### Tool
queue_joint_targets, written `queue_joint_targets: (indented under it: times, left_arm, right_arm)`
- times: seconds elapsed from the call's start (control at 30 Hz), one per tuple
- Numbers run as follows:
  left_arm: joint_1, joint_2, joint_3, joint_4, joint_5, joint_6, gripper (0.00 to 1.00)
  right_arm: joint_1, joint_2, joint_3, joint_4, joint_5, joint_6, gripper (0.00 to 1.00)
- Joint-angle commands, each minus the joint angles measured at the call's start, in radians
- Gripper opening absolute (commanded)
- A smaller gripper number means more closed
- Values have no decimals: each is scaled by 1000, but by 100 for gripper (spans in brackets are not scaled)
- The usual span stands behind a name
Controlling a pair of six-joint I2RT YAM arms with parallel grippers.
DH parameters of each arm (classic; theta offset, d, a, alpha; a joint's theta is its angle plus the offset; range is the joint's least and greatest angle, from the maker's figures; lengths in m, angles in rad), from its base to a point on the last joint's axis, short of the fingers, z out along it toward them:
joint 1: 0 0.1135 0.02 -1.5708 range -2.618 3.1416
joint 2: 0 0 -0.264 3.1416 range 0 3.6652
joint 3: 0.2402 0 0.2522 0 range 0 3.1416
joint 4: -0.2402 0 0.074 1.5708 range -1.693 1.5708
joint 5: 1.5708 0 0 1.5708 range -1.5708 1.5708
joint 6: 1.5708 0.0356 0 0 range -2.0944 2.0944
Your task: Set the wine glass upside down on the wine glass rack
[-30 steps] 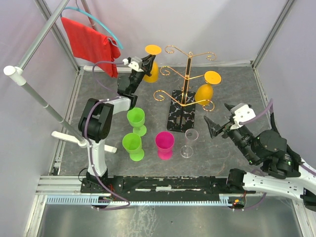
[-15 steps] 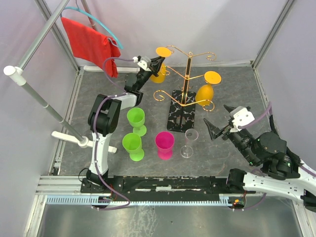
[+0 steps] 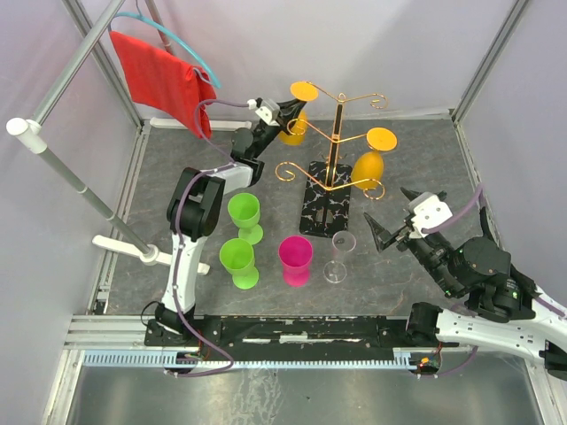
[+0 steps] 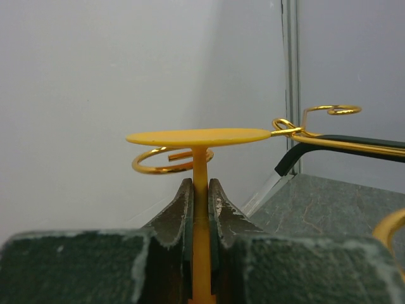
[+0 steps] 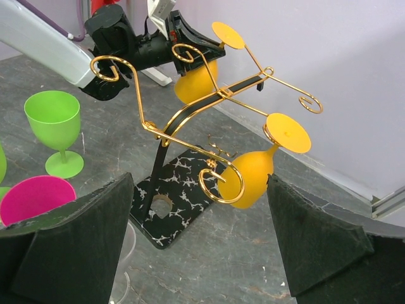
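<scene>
My left gripper [image 3: 285, 113] is shut on the stem of a yellow wine glass [image 3: 291, 129], which it holds upside down with its round foot [image 4: 199, 137] on top. In the left wrist view the stem [image 4: 200, 190] runs up between the jaws, and a gold spiral end [image 4: 166, 162] shows just under the foot. The wine glass rack [image 3: 333, 133] stands on a black marble base [image 3: 324, 211]. A second yellow glass [image 3: 366, 166] hangs upside down from its right arm. My right gripper [image 3: 392, 220] is open, low and right of the rack, with nothing between its fingers [image 5: 76, 240].
Two green glasses [image 3: 244, 212] [image 3: 237, 258], a pink glass [image 3: 295, 258] and a clear glass [image 3: 339, 257] stand upright in front of the rack. A red cloth [image 3: 159, 75] hangs at the back left. A white-capped pole [image 3: 62, 168] crosses the left side.
My left gripper has carried the yellow glass to the right, up to the rack's upper left arm. The right gripper has barely shifted.
</scene>
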Motion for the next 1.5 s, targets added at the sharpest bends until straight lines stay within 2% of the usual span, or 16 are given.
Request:
queue_joint_targets:
  times: [0.0, 0.4, 0.8, 0.97, 1.17, 1.3, 1.47]
  left_arm:
    - [-16, 55, 100, 30, 23, -25, 3]
    - [-31, 143, 251, -16, 19, -46, 3]
    - [-28, 212, 361, -77, -122, -40, 3]
    - [-16, 213, 341, -51, -206, -47, 3]
    - [9, 160, 206, 80, -269, -53, 3]
    - [22, 129, 132, 160, -256, -57, 3]
    - [20, 100, 97, 194, -163, -39, 3]
  right_arm:
    - [4, 0, 5, 47, 14, -19, 94]
    - [4, 29, 3, 66, 16, -25, 94]
    - [5, 52, 1, 88, 24, -29, 95]
    - [4, 58, -1, 91, 24, -27, 95]
    - [5, 59, -3, 90, 26, -23, 95]
    - [5, 50, -15, 103, 24, -17, 95]
    - [4, 53, -21, 109, 23, -20, 96]
